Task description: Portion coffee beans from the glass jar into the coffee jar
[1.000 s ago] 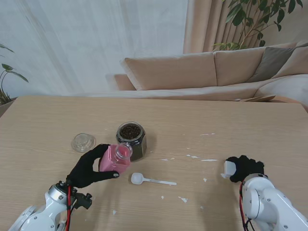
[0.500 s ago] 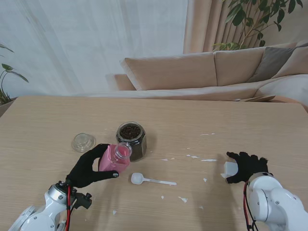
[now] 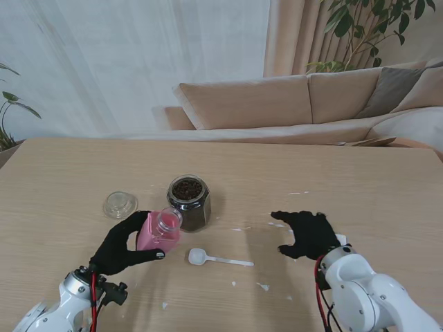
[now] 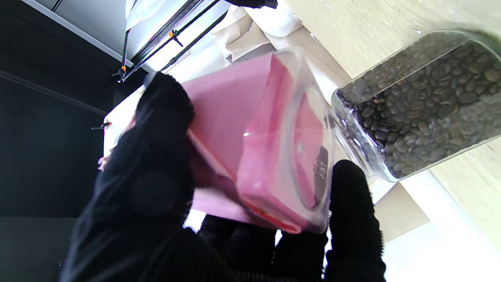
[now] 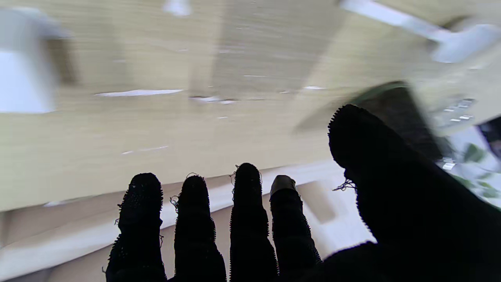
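While the left hand [image 3: 124, 243] wraps its fingers around the pink coffee jar [image 3: 158, 233] at lower left, the bean-filled glass jar [image 3: 188, 201] stands close behind it, centre frame. The right hand [image 3: 304, 233] hovers spread and empty; the white scoop [image 3: 217, 259] looks light and rigid, best pinched mid-handle.

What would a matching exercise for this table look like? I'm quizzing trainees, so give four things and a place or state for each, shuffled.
Things:
1. pink jar
2. glass jar
3. white scoop
4. clear lid

Places or states:
a. lying on the table between the two hands
b. full of dark beans
c. held in the left hand
d. farthest left on the table

Pairs: 1-c, 2-b, 3-a, 4-d
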